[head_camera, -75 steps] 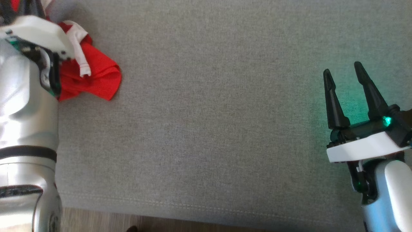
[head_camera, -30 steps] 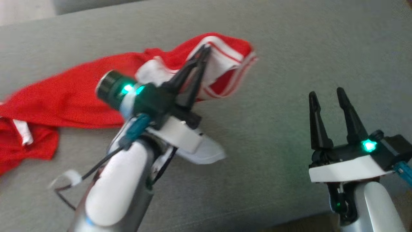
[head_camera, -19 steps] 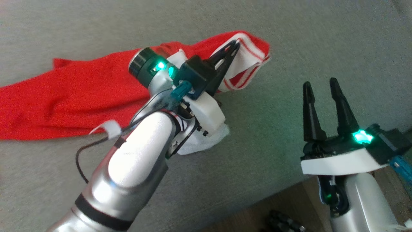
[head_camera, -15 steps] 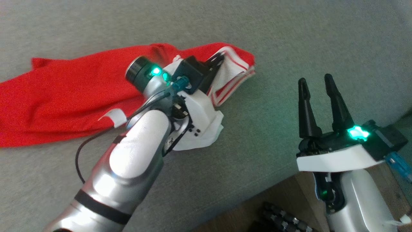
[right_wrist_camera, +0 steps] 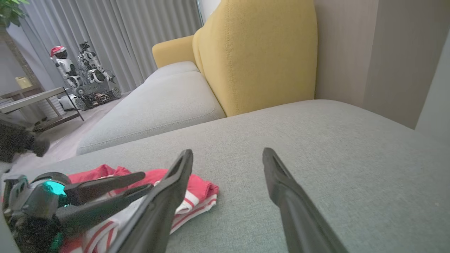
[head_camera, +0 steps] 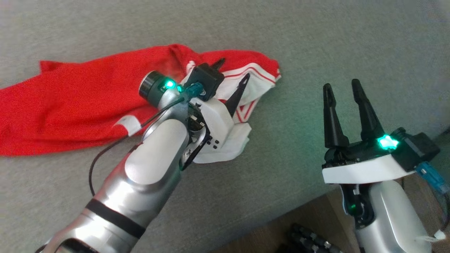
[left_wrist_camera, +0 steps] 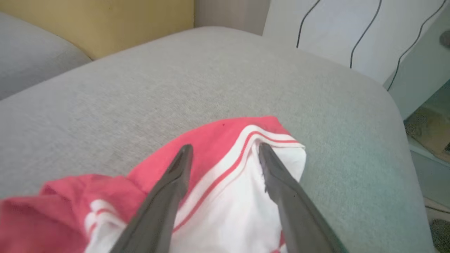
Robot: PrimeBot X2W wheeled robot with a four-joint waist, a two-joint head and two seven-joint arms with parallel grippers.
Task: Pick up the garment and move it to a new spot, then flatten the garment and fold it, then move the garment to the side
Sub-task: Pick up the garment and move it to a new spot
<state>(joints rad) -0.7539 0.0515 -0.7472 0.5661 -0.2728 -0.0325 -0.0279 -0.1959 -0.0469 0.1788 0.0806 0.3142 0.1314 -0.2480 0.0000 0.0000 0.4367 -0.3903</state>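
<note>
- The garment [head_camera: 70,105], red with a white part edged in thin red stripes, lies on the grey sofa cushion [head_camera: 316,42], stretched from the head view's left edge toward the middle.
- Its white, striped end is bunched at the right, partly under the left wrist.
- The left gripper [head_camera: 233,68] is released: its two dark fingers stand spread over that striped end, with no cloth pinched between them.
- In the left wrist view the fingers straddle the red-and-white band; whether the tips touch the fabric cannot be told.
- The right gripper [head_camera: 341,84] is released too, jaws wide and holding nothing, well apart from the garment, over bare cushion near its front edge.
- A green light glows on each wrist.
- The wooden floor [head_camera: 281,228] shows below the cushion's edge.
- In the right wrist view a yellow backrest [right_wrist_camera: 253,52] rises behind the cushion, and grey curtains [right_wrist_camera: 140,35] hang at the far end of the room.
</note>
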